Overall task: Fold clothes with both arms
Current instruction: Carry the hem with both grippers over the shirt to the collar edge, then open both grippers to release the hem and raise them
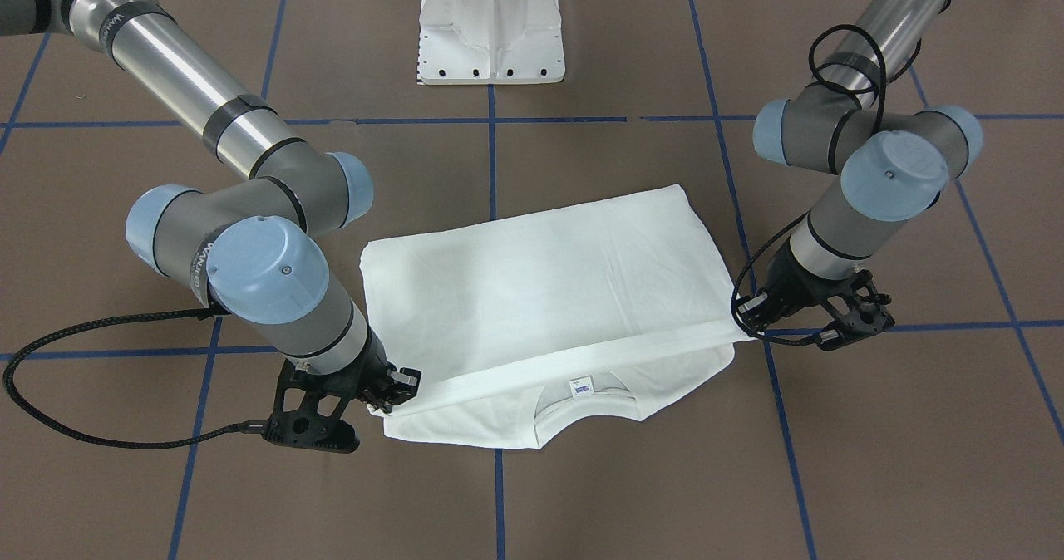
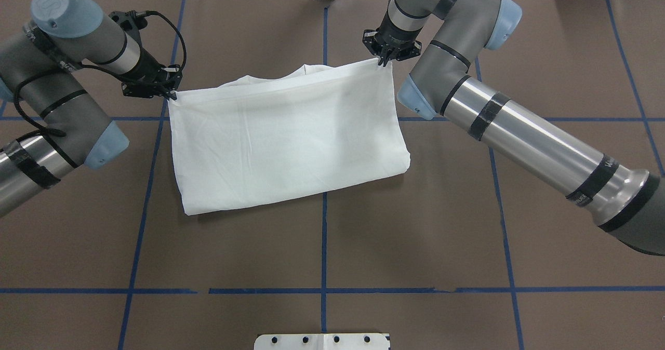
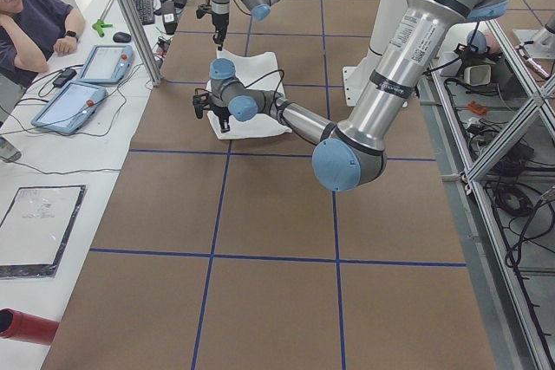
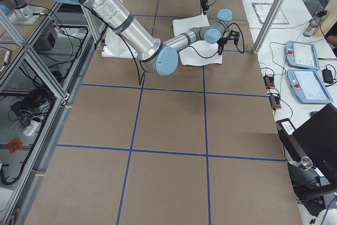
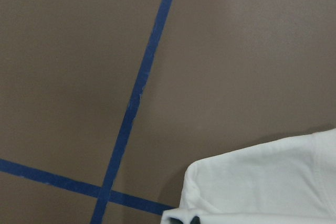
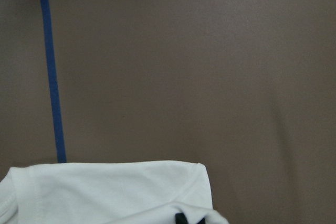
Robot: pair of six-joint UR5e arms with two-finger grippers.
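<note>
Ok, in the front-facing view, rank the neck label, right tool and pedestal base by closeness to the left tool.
From the left tool:
1. Neck label, on the shirt between the tools.
2-3. Right tool, opposite shirt corner, and pedestal base, top centre: too close to call.

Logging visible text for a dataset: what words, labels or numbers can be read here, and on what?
Neck label on the T-shirt: blue print, too small to read.
Black band on the right arm: white lettering, too blurred to read.
Nothing else legible.
</note>
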